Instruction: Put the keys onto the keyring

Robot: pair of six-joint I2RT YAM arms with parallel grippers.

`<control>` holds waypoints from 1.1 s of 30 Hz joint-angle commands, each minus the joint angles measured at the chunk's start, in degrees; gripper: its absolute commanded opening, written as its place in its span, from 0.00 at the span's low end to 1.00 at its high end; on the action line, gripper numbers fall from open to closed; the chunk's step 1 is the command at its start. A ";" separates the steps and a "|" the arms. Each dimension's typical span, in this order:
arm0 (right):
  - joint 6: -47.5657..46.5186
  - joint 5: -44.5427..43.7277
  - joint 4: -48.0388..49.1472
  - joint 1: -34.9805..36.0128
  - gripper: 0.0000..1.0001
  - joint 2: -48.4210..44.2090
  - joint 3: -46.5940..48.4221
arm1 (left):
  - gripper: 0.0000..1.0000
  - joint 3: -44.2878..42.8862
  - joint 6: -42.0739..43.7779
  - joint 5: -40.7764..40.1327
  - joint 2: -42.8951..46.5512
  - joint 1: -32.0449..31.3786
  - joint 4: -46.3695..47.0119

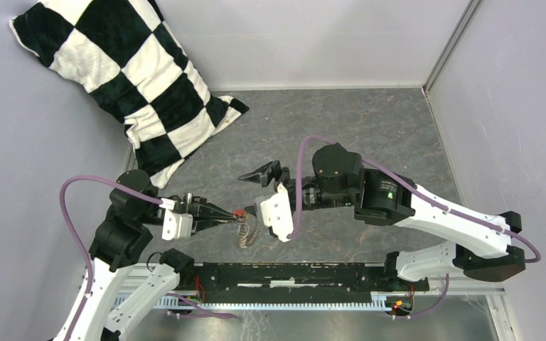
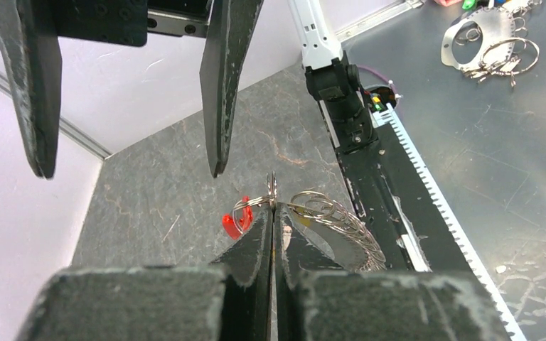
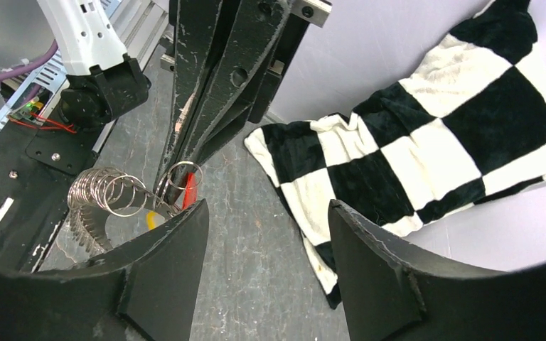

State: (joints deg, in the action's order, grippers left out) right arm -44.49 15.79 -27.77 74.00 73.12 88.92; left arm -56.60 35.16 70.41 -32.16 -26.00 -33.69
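Pale lilac walls point(image 1: 306, 35) close in on three sides, a grey marbled tabletop point(image 1: 370, 128) spreads below, and a black-and-white chequered pillow point(image 1: 124, 78) leans in the far left corner.

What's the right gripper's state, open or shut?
Open. The right gripper shows a clear gap between its fingers, with nothing held there.

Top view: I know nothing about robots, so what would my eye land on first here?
The black-and-white checked pillow propped in the far left corner stands out most. Mid-table, the left gripper is shut on a coil-like keyring with a red key by it. The right gripper hangs open just beside them.
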 commanded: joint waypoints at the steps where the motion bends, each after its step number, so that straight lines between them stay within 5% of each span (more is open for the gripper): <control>1: 5.44 0.20 1.51 -0.76 0.71 -2.93 2.26 | 0.02 0.97 -8.23 -3.08 1.23 -0.02 7.49; 7: 12.17 0.79 -1.93 -1.99 0.74 -0.79 5.19 | 0.02 4.80 -21.27 -10.13 3.36 -0.02 19.34; 33: 17.76 6.67 -1.03 -3.88 0.41 2.29 2.84 | 0.02 5.45 -25.15 -14.80 4.48 -0.02 21.88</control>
State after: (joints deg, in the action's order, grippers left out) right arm -28.10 21.02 -31.00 70.74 75.09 92.25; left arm -51.13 12.25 56.73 -28.42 -26.00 -14.63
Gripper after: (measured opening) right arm 0.432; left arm 0.040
